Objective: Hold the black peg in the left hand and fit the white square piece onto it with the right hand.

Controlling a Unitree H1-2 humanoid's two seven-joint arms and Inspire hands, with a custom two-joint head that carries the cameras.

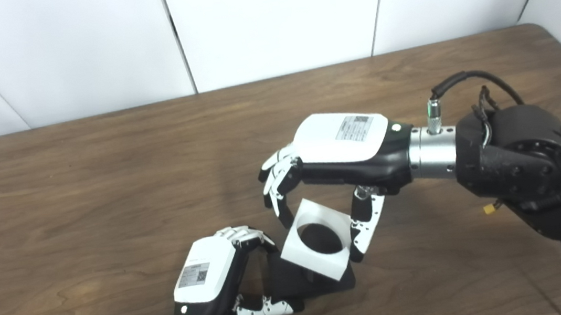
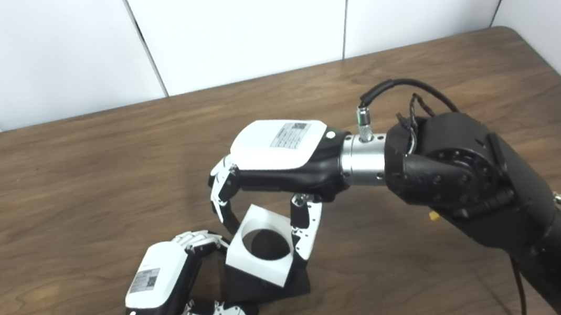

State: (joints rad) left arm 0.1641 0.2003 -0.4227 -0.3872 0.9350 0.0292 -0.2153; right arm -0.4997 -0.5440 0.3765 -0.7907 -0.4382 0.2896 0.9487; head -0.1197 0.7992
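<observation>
The white square piece (image 1: 316,240) with a round hole sits tilted over the black peg, whose round top (image 1: 321,239) shows dark through the hole. The peg's square black base (image 1: 295,282) rests on the table below it. My right hand (image 1: 335,151) reaches in from the right and is shut on the white piece, fingers on its far-left corner and thumb on its right edge. My left hand (image 1: 209,276) is shut on the black base, fingers over its top left and thumb along its near side.
The brown wooden table (image 1: 79,201) spreads wide to the left and behind the hands. White wall panels (image 1: 270,21) stand along its far edge. The bulky right forearm (image 1: 535,170) and its cable fill the right side.
</observation>
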